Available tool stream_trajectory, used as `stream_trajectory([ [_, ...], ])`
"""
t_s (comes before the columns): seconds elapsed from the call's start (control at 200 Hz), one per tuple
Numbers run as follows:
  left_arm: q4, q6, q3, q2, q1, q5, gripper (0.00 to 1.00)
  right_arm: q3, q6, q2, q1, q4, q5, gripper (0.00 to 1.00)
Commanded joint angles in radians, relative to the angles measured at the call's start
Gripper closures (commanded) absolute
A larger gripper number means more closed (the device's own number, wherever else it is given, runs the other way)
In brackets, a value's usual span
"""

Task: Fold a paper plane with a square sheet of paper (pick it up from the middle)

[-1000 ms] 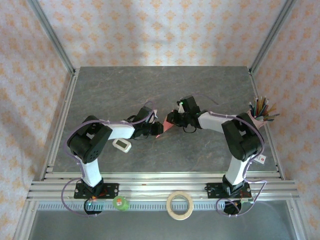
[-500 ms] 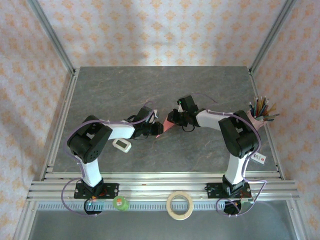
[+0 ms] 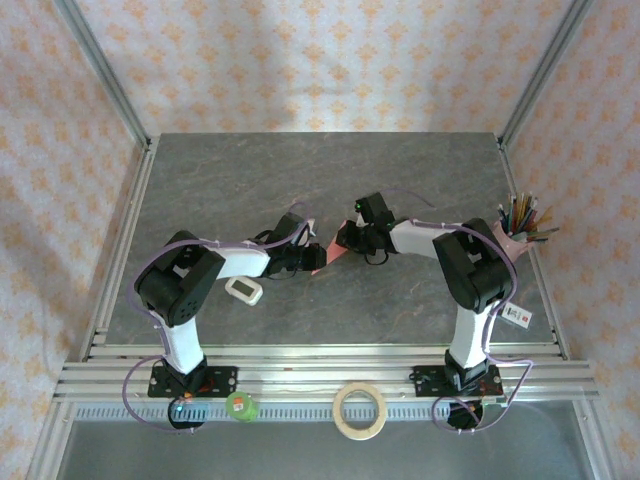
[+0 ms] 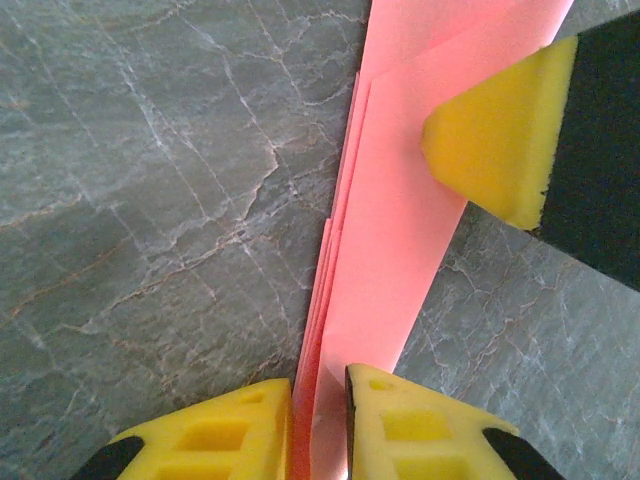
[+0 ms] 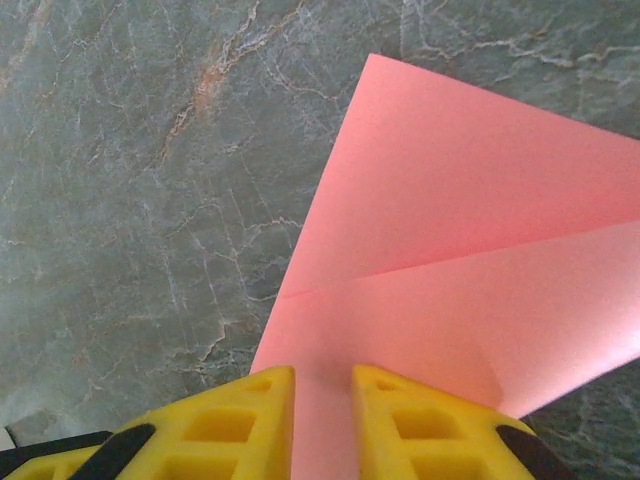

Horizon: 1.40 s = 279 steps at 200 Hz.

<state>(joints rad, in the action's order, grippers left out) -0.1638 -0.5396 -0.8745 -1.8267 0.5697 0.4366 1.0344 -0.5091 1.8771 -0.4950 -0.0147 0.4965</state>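
In the overhead view the pink paper (image 3: 325, 256) was just left of the frame's centre, over the middle of the grey table (image 3: 300, 170). The left gripper (image 3: 306, 259) reached in from the left and the right gripper (image 3: 341, 240) from the right, their tips nearly meeting across it.

In the left wrist view, the left fingers (image 4: 215, 435) at the bottom edge stood slightly apart over the paper's stacked layers. A pink strip ran up between them toward the top of the frame. Several layered edges fanned along its left side, and its right edge ran straight. One yellow pad of the right gripper sat over that right edge at upper right.

In the right wrist view, the right fingers (image 5: 225, 420) at the bottom stood part open over the paper. It spread rightward, with a sharp corner at top centre and a crease crossing from centre-left to the right edge.

Bare slab lay open above both grippers up to the far edge, and also below them toward the near rail. A white gadget (image 3: 243, 290) lay lower left of the paper, apart from it. A cup of pens (image 3: 520, 222) stood at the right edge, well apart. A tape roll (image 3: 360, 410) and a green object (image 3: 241, 406) rested on the bottom rail.
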Motion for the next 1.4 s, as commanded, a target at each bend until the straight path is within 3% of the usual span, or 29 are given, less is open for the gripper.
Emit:
stream_trajectory([
  [0.0,0.033,0.028,0.004,-0.074,0.016,-0.030,0.81,0.035,0.025,0.016,-0.002,-0.024,-0.030,0.77],
  [0.816,0.020,0.028,0.022,-0.077,0.018,-0.027,0.88,0.061,0.071,0.047,-0.002,0.001,0.041,0.77],
  [1.391,0.019,0.029,0.025,-0.077,0.019,-0.029,0.91,0.099,0.095,0.093,-0.003,-0.078,-0.003,0.77],
])
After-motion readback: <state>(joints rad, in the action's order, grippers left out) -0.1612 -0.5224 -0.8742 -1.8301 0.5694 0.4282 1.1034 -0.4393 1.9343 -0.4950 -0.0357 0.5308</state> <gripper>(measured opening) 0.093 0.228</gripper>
